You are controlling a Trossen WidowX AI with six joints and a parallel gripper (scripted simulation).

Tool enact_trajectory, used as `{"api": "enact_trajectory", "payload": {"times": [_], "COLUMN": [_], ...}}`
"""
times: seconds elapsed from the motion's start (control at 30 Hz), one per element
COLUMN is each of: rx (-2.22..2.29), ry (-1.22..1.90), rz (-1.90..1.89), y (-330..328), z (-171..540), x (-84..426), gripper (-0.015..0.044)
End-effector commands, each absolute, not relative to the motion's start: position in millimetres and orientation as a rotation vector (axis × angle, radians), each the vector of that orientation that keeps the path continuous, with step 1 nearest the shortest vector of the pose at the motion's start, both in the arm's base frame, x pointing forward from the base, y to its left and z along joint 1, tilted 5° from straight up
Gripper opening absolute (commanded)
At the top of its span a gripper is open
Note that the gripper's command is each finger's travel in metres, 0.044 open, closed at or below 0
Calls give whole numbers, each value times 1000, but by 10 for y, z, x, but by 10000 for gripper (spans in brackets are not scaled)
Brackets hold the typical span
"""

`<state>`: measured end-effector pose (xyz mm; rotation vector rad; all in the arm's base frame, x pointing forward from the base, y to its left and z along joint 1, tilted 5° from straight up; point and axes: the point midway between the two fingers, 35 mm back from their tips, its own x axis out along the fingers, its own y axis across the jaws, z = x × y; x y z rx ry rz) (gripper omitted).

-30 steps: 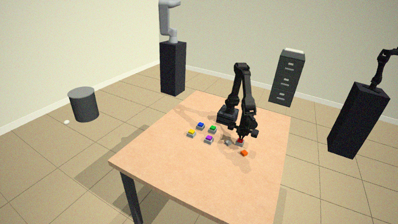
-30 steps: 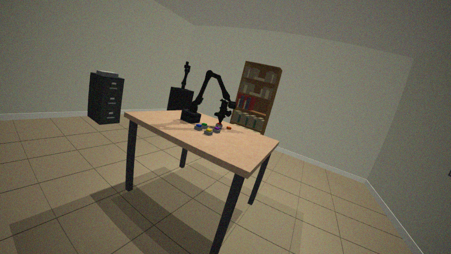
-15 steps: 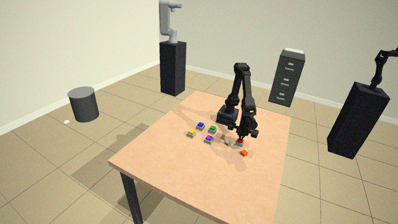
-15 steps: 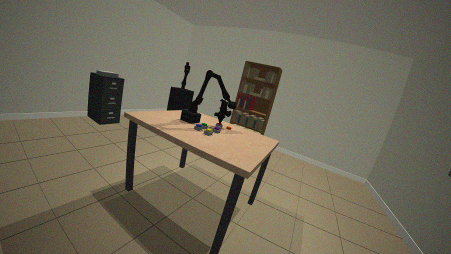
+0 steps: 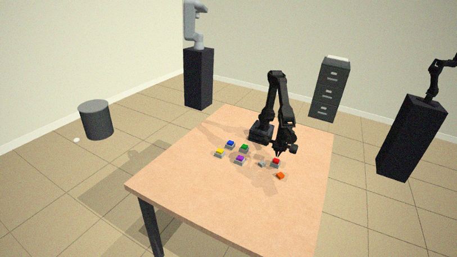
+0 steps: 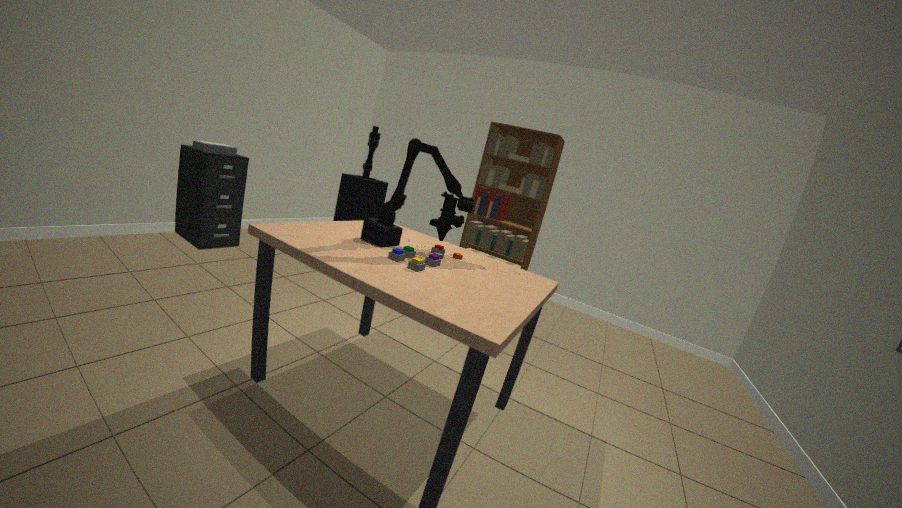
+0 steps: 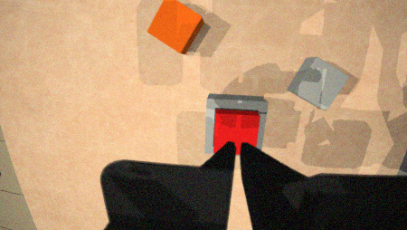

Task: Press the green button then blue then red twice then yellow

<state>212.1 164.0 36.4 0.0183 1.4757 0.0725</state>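
The pincer (image 7: 238,146), closed tight and holding nothing, hangs just above the red button (image 7: 237,128) at the centre of the wrist view. So the work looks to be somewhere in the two red presses, though which one cannot be told, and the yellow button (image 5: 220,151), left of centre in the top view, is yet to come. The orange block (image 7: 175,24) at upper left and the grey block (image 7: 318,82) at upper right flank the red button on the surface (image 5: 210,199), so room lies straight up, then leftward above the purple button (image 5: 239,157).

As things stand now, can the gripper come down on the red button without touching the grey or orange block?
Probably yes. The shut gripper hangs right over the red button; the grey block and orange block lie apart from it.
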Motion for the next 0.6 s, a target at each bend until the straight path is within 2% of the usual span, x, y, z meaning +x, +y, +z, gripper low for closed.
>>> {"api": "enact_trajectory", "payload": {"times": [0.0, 0.57], "rx": [19, 19], "ry": [1475, 1475], "rz": [65, 65], "y": [1633, 1648], "z": [379, 104], "x": [2119, 2144], "gripper": [20, 20]}}
